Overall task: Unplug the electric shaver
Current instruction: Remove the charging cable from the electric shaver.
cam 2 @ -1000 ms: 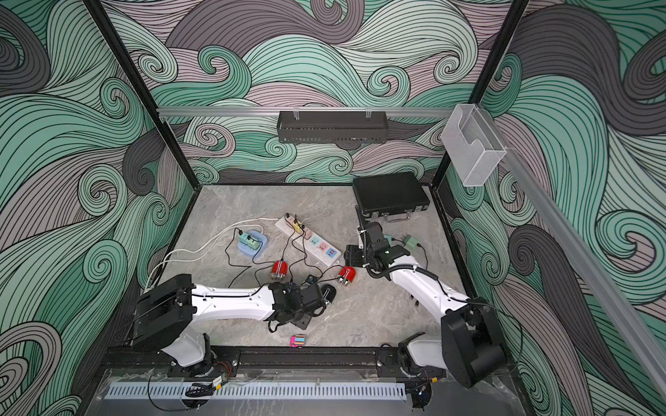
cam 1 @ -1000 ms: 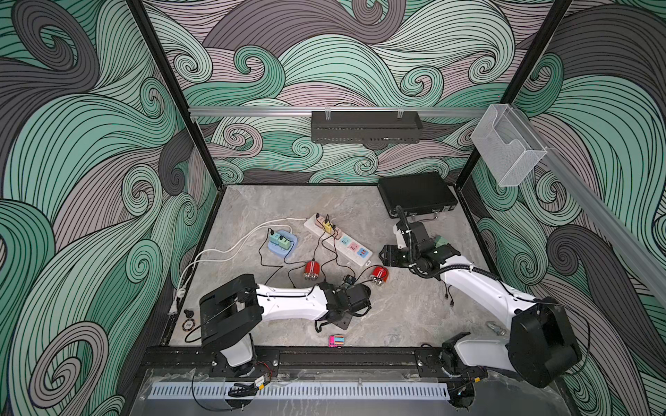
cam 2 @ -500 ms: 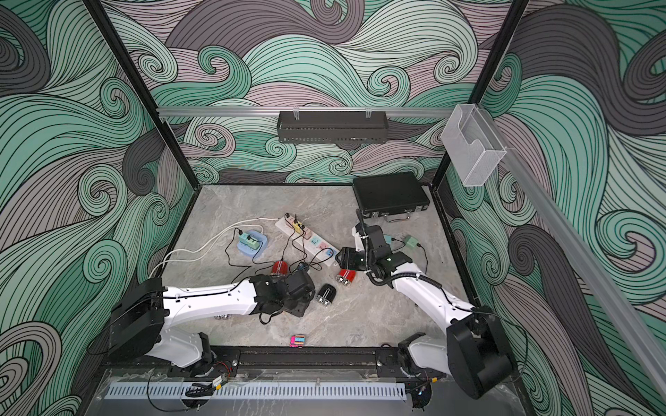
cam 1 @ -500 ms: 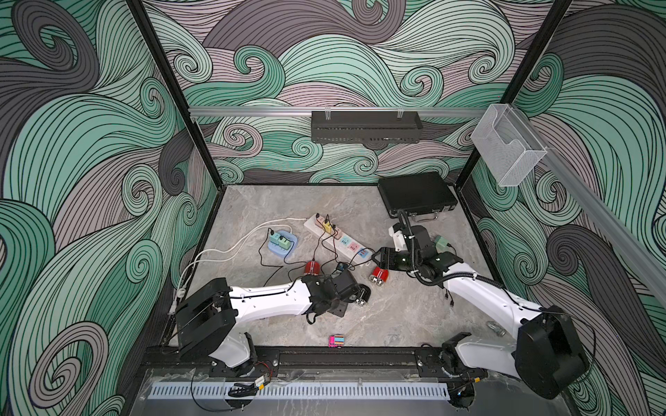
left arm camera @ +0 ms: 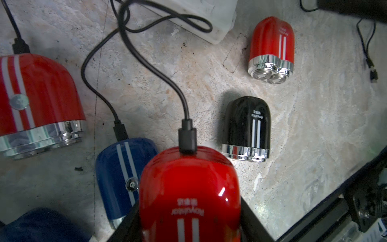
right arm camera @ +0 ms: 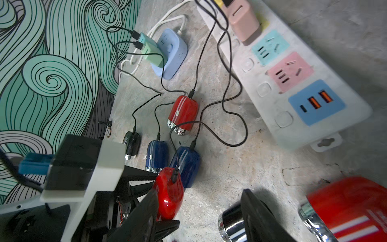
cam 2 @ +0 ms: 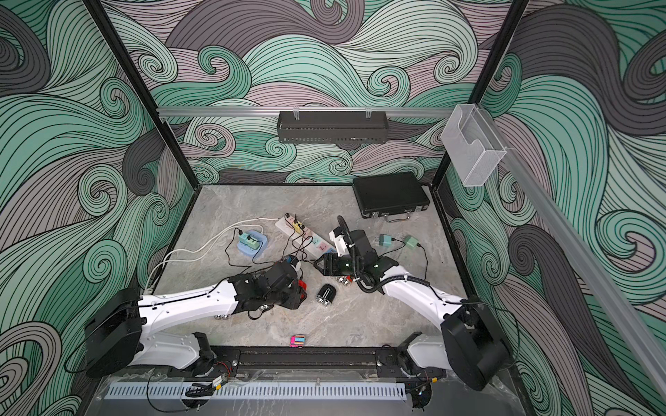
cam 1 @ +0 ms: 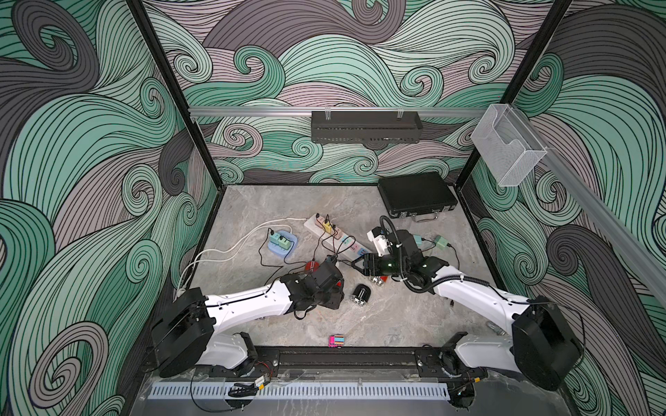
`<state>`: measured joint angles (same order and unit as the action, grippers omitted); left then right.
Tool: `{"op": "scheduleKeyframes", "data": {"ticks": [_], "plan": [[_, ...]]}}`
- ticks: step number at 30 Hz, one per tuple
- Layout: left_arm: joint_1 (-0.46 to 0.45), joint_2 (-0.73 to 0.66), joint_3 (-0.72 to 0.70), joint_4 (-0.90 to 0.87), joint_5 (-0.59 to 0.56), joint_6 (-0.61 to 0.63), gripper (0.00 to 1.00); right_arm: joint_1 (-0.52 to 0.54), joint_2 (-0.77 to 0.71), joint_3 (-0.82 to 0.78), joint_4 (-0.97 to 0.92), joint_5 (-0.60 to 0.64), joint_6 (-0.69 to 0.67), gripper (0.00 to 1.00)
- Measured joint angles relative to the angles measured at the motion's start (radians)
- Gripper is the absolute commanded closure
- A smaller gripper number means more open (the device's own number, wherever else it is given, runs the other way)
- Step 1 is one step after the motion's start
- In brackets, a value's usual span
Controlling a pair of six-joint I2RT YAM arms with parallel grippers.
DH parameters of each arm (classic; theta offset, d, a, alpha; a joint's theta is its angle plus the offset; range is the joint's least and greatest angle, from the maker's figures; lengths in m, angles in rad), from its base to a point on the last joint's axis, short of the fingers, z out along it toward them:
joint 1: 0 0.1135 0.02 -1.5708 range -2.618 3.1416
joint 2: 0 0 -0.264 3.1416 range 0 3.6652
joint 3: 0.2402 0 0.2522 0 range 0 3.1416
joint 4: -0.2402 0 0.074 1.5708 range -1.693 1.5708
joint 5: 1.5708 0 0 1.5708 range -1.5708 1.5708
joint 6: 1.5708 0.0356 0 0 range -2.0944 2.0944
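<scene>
Red shaver [left arm camera: 188, 192], cable [left arm camera: 187, 134] plugged into its end, sits clamped between the jaws of the left gripper [left arm camera: 188, 226] near the middle of the table [cam 1: 396, 324]. Since a second ago that gripper has moved toward the strip [cam 1: 342, 242], and the black shaver [cam 1: 360, 293] lies just beside it. Right gripper [cam 1: 356, 267] has swung across toward the left one, its jaws parted, holding nothing, short of the cable.

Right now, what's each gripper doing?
Left gripper: closed on the plugged-in red electric shaver.
Right gripper: open, holding nothing.
</scene>
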<state>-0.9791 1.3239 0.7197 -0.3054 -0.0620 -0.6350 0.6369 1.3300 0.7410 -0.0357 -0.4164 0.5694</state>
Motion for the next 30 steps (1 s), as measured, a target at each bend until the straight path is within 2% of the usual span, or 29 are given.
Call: {"op": "scheduleKeyframes", "data": {"ticks": [10, 18, 22, 26, 30], "plan": [[0.017, -0.053, -0.072, 0.086, 0.053, 0.008, 0.53, 0.068, 0.108, 0.000, 0.134, -0.040, 0.055, 0.40], [0.023, -0.070, -0.087, 0.116, 0.072, 0.018, 0.53, 0.108, 0.185, 0.001, 0.220, -0.071, 0.098, 0.50], [0.024, -0.074, -0.087, 0.121, 0.074, 0.018, 0.53, 0.112, 0.192, 0.001, 0.246, -0.080, 0.106, 0.54], [0.024, -0.085, -0.087, 0.126, 0.074, 0.018, 0.53, 0.112, 0.193, 0.001, 0.268, -0.086, 0.116, 0.63], [0.024, -0.092, -0.088, 0.127, 0.074, 0.017, 0.53, 0.112, 0.203, 0.001, 0.289, -0.097, 0.127, 0.66]]}}
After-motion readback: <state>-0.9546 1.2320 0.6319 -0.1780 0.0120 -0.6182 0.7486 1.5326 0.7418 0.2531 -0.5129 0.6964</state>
